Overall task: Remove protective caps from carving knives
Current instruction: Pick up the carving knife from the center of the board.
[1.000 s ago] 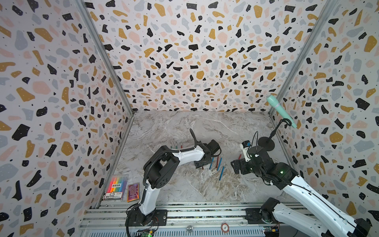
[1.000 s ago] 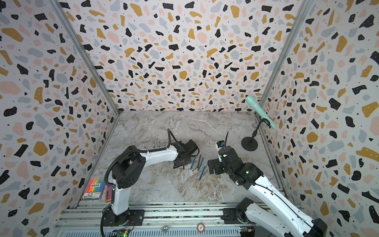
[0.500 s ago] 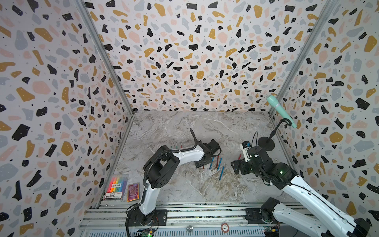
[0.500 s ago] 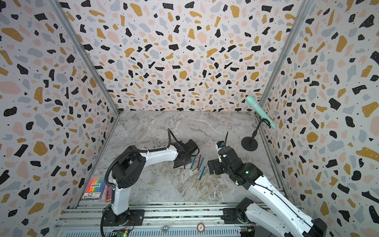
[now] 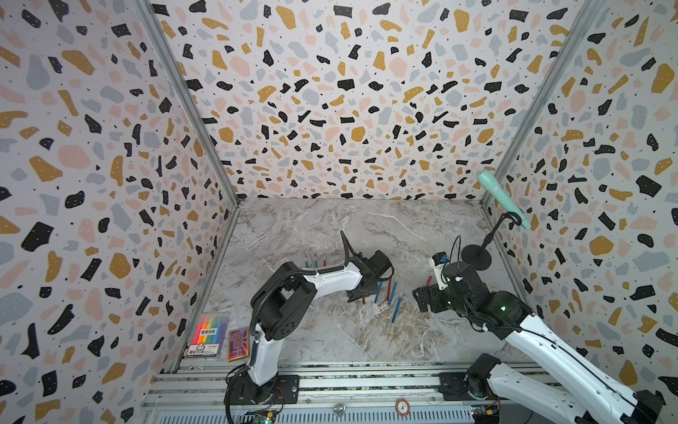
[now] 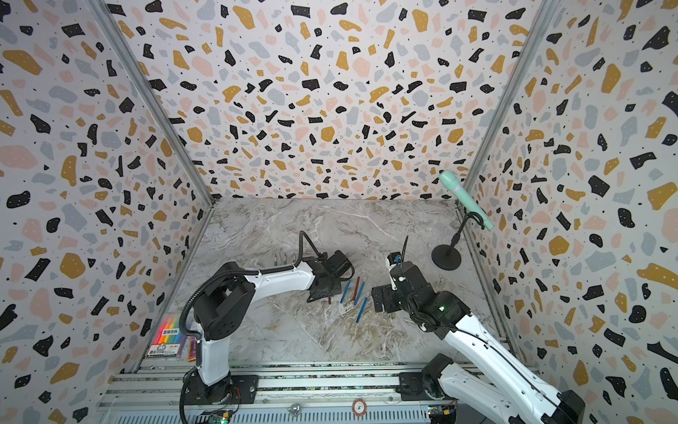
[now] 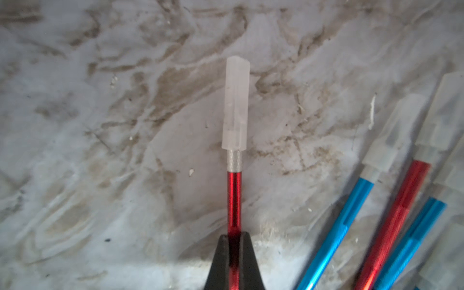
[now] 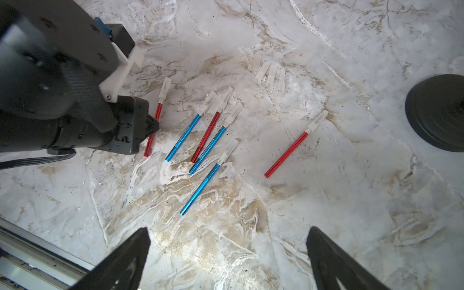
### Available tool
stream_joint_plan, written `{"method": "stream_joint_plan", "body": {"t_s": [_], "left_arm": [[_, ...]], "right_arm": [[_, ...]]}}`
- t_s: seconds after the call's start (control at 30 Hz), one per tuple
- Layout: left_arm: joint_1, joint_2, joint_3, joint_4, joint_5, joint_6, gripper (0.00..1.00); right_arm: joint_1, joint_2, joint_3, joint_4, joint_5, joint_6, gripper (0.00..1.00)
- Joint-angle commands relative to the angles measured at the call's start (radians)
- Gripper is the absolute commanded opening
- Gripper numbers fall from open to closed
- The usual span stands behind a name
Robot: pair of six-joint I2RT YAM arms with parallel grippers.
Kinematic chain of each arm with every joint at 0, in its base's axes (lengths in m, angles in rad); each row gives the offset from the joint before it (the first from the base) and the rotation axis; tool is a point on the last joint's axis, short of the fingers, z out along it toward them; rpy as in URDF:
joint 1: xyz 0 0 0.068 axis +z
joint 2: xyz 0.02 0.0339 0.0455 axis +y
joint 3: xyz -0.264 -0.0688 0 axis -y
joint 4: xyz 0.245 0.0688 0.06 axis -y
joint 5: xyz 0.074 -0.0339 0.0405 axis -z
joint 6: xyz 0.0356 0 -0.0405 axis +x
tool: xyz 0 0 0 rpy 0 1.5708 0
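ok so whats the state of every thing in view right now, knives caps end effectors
held red knife: capped, pinched by its shaft
left end effector: shut on held red knife
right end effector: open, empty
three blue knives: capped, lying flat
red knife among them: capped, lying flat
lone red knife: capped, lying apart
loose caps: three, off, side by side
knives behind left arm: seemingly uncapped
microphone: tilted in its stand
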Motion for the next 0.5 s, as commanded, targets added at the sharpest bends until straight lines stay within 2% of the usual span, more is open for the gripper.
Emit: {"method": "stream_joint_plan", "body": {"t_s": [0.0,0.47], "left_arm": [[0.003,-0.107,-0.035,0.030,0.009,0.112,0.00],[0.001,-0.354,-0.185,0.088,0.014,0.360,0.00]], "right_arm": [[0.006,-0.004,0.003,0.005,0.007,0.010,0.99],[0.006,0.000,0.026,-0.008,-0.008,0.000,0.99]]}}
